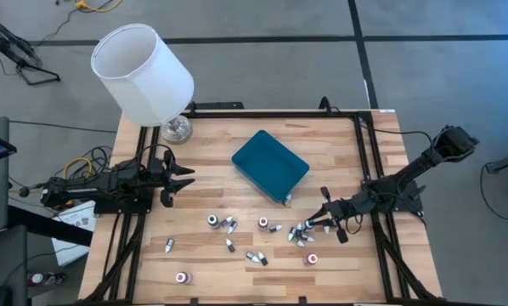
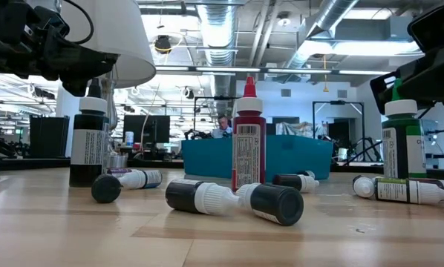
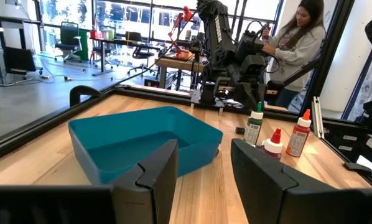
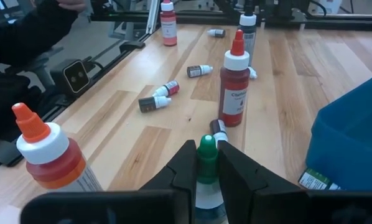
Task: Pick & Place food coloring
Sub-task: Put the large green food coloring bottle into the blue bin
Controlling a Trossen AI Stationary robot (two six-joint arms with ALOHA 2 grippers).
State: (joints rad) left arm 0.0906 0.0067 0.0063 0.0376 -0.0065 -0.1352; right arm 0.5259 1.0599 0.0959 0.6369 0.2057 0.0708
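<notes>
Several small food coloring bottles lie or stand scattered on the near half of the wooden table (image 1: 237, 280), some in a cluster (image 1: 300, 233). My right gripper (image 1: 320, 224) is at that cluster, shut on a green-capped bottle (image 4: 206, 186). This bottle also shows upright in the low view (image 2: 402, 148). A red bottle (image 4: 236, 87) stands just beyond it. My left gripper (image 3: 201, 155) is open and empty at the table's left (image 1: 184, 177), pointing at the teal tray (image 1: 269, 164). My right gripper pinches the green pointed cap (image 4: 206, 148) of the bottle between its two fingers (image 4: 187, 167). The fingers come from the table's right side, slanting down. The bottle stays upright below them. Lying bottles hide its base in the low view, so I cannot tell whether it is lifted.
A white lamp (image 1: 143, 72) stands at the table's far left corner. The teal tray lies at the middle, slightly far, with a bottle (image 1: 285, 200) at its near corner. Black frame rails (image 1: 364, 161) run along the sides. A person (image 3: 295, 43) is beyond the table.
</notes>
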